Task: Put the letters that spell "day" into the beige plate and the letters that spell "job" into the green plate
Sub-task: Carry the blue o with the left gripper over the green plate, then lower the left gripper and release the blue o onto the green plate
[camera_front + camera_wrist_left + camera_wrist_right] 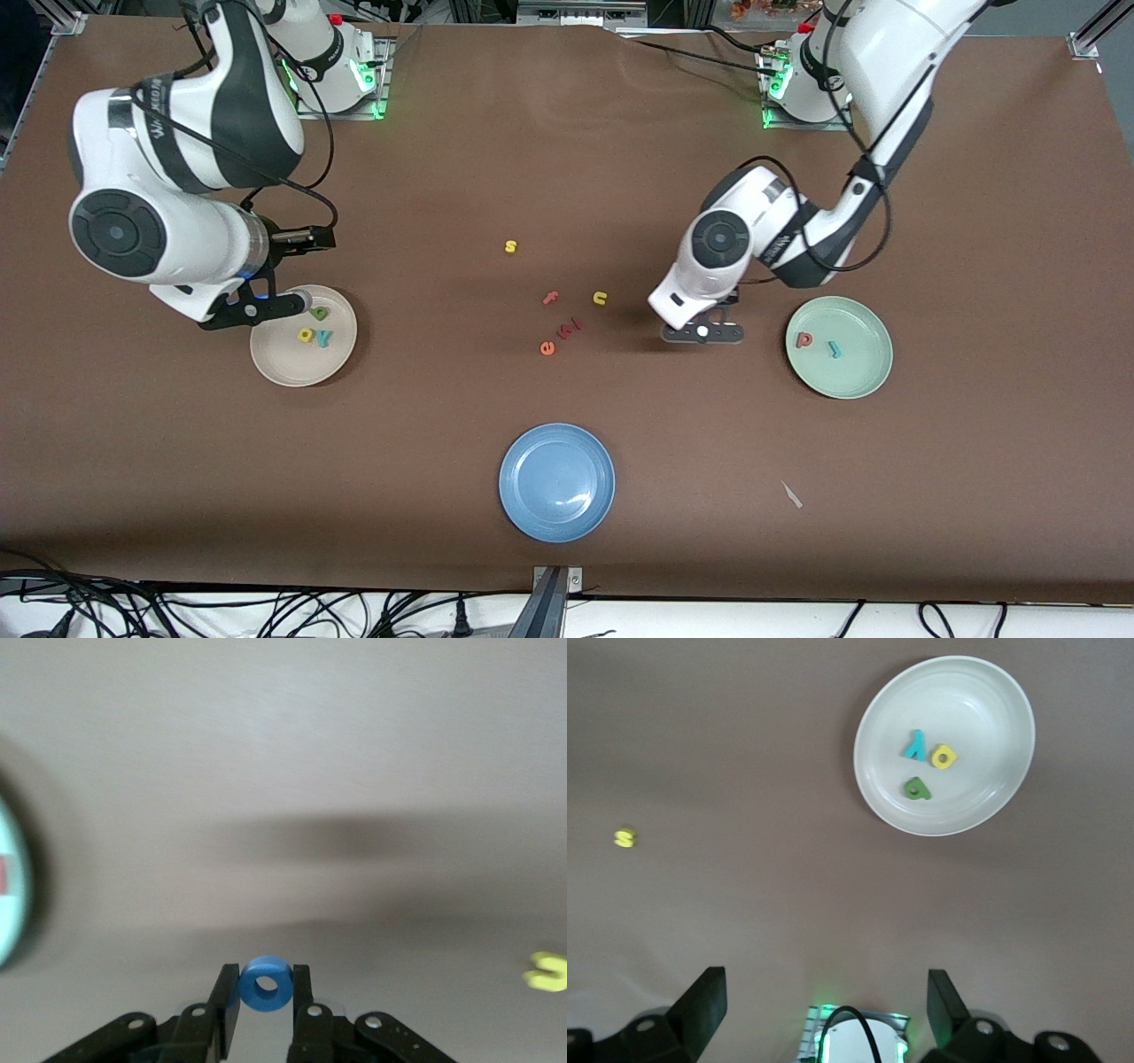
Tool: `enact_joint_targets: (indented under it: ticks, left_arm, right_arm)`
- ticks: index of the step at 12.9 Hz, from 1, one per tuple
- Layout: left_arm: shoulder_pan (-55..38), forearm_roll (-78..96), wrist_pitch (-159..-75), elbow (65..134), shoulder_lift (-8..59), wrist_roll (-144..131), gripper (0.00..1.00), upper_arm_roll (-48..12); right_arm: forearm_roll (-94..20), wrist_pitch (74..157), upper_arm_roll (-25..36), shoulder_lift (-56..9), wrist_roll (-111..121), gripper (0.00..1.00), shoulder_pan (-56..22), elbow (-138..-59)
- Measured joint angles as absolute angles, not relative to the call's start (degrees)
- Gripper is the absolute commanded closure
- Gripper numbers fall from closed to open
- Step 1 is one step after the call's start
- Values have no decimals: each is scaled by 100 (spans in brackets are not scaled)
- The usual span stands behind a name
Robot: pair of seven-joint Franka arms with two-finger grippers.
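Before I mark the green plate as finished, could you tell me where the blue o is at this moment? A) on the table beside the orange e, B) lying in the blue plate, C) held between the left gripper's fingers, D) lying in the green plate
C: the left wrist view shows the blue o pinched in the left gripper, while the green plate holds only the pinkish-red letter and the teal j.
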State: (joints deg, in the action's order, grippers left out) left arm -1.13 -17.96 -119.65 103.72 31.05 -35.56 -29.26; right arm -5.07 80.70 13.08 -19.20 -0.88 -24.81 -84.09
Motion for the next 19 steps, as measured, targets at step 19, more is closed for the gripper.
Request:
enact_joint_targets:
  ticks: [19]
  left_arm:
    - [2726, -2161, -11661, 10959, 2989, -987, 100, -2949]
  right_arm:
    - [244, 8852, -215, -514, 415, 0, -33, -9061]
